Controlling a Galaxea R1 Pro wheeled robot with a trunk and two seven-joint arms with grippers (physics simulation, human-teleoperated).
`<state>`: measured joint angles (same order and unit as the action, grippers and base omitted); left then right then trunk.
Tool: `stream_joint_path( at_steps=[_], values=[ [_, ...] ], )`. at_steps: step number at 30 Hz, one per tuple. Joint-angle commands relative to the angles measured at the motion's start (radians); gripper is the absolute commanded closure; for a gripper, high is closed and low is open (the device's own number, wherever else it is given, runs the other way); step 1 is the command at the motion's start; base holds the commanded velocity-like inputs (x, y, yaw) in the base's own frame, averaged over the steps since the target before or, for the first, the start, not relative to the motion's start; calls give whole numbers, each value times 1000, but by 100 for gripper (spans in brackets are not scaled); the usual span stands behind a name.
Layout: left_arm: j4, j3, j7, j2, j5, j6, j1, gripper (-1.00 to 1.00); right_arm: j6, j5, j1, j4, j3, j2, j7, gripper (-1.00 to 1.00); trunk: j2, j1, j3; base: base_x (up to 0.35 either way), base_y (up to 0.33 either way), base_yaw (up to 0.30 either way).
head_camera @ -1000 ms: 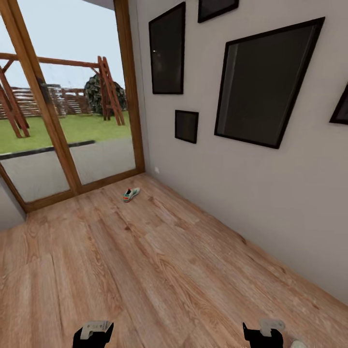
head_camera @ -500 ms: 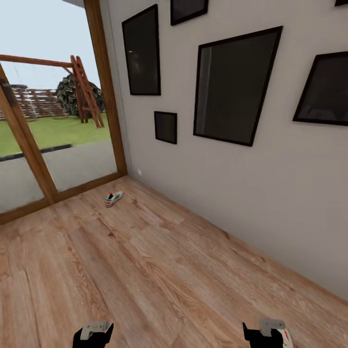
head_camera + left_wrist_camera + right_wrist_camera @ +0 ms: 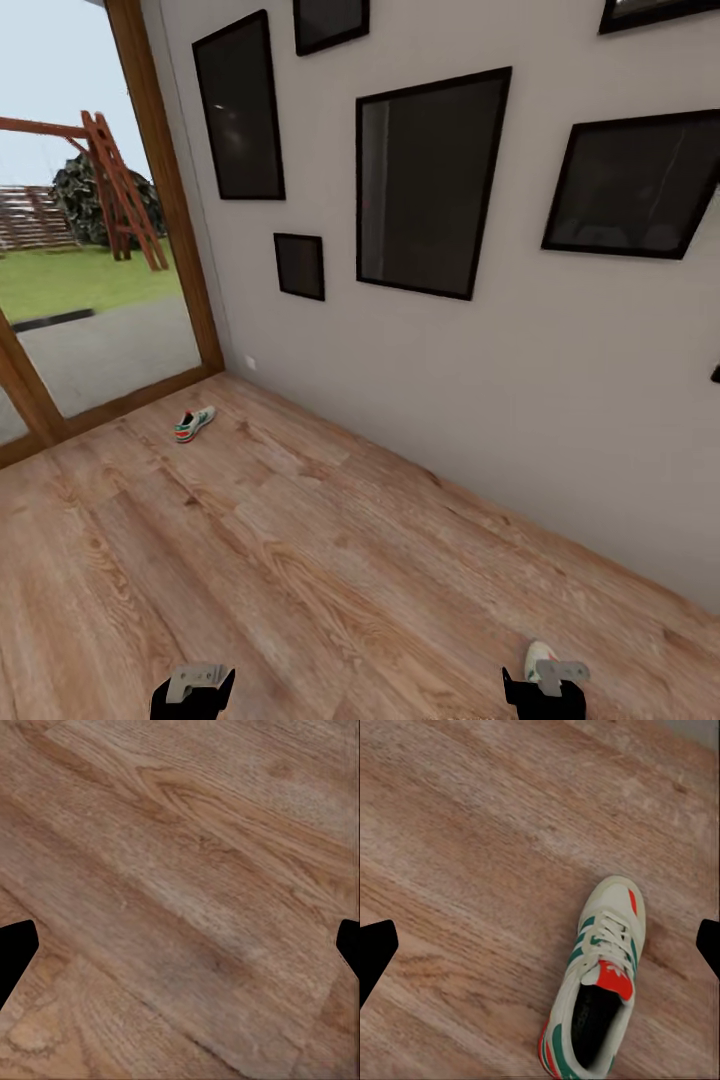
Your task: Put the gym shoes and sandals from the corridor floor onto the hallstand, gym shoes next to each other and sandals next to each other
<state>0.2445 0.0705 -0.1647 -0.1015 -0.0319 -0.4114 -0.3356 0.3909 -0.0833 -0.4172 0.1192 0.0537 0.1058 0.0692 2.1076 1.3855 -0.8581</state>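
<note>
Head view: one gym shoe (image 3: pixel 195 423) is seen at left centre near the glass door (image 3: pixel 90 250), well apart from the grippers; a second shoe (image 3: pixel 538 656) lies at the lower right, just beside the right gripper (image 3: pixel 543 695). Both the right and the left gripper (image 3: pixel 192 692) are spread wide and hold nothing. A misjudged descent could nudge the near shoe away. The floor (image 3: pixel 330 560) lies open, bounded by the wall (image 3: pixel 480 400) at right.

black left gripper (image 3: pixel 192 693), black right gripper (image 3: pixel 544 690), each topped by a pale grey bracket
</note>
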Motion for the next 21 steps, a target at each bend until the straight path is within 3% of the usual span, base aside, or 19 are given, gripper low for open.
stream_joint_path(
  at_steps=[1,21],
  values=[
    [-1,7,-10,0,-3,-1,0,-100,3,-9,-1,-1,6,0,1,-100,0,0,0,0,0,-257],
    [-1,7,-10,0,-3,-1,0,-100,3,-9,0,-1,6,0,1,-100,0,0,8,0,0,-257]
  ],
)
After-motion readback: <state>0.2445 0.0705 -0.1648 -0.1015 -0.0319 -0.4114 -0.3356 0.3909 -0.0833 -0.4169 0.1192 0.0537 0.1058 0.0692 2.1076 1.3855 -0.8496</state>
